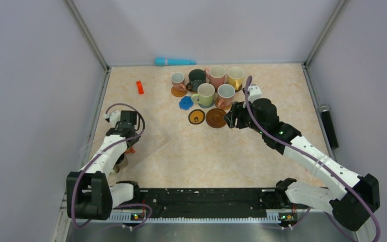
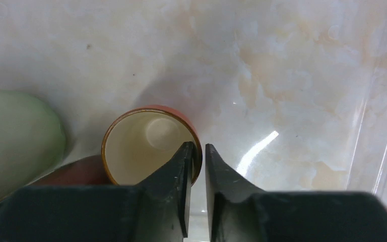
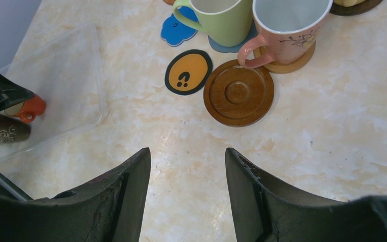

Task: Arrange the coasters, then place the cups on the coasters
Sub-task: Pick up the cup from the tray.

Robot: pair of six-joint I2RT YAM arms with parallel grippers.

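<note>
cups [image 1: 205,94] clustered upright, some coasters [image 1: 215,118] bare

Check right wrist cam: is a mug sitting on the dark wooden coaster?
No, the dark wooden coaster lies bare; the pink mug stands on a tan coaster just behind it.

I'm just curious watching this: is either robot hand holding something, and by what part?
The left hand pinches the small orange cup with cream inside by its rim wall, one finger inside, one outside. The right hand is open, holding nothing.
</note>
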